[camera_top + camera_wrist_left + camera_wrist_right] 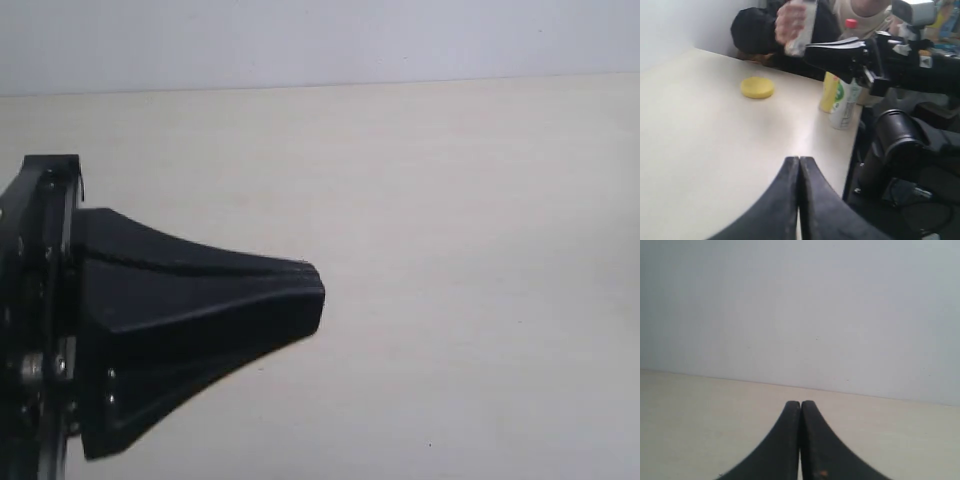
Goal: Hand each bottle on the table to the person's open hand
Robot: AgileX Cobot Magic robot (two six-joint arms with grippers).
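Both my grippers are empty; the left gripper has its black fingers pressed together with nothing between them, and the right gripper is the same, facing a pale wall across the broad beige table. Taking the left gripper's heading as 12 o'clock, two small plastic bottles stand at about 1 o'clock, right at the table's edge: a yellow bottle and, touching or just beside it, a clear bottle with a white-and-green label. Beyond them the person's hand is wrapped round what looks like another clear bottle, blurred; so I judge the job now is fetching the next one.

To do it well I would spread the fingers before closing in; come at the labelled bottle from its free side, level, low on the body; lift straight up before swinging, since a nudge could tip either bottle over the edge. The right arm hangs across the pair and hides their tops; a red cap shows above it, whose I cannot tell; I would pull that arm clear first. A flat round yellow disc lies at 11 o'clock, well apart, no obstacle; the exterior view shows no bottle.
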